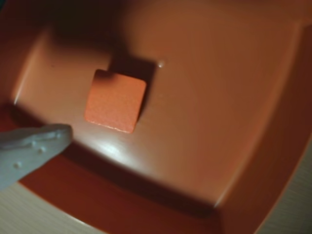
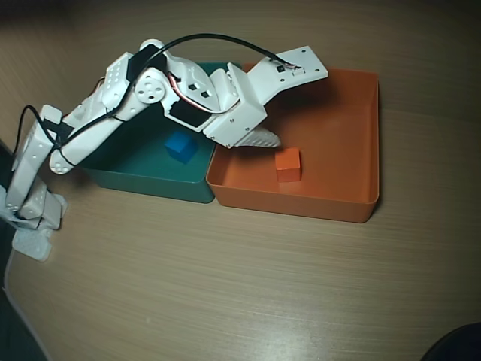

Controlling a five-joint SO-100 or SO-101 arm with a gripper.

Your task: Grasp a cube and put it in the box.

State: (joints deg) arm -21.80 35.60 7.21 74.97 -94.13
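Observation:
The small orange cube [image 1: 116,100] lies flat on the floor of the orange box [image 1: 219,112], free of any grip. In the overhead view the cube [image 2: 288,164] rests near the front wall of the box [image 2: 342,128], left of its middle. My gripper [image 2: 264,141] hovers over the box's left part, just up and left of the cube, and is open with nothing in it. In the wrist view only one white finger [image 1: 44,141] shows, at the lower left, apart from the cube.
A teal tray [image 2: 150,179] touches the box's left side and holds a small blue cube [image 2: 180,147]. My arm [image 2: 113,105] stretches over the teal tray from its base at the far left. Wooden tabletop [image 2: 248,286] lies in front.

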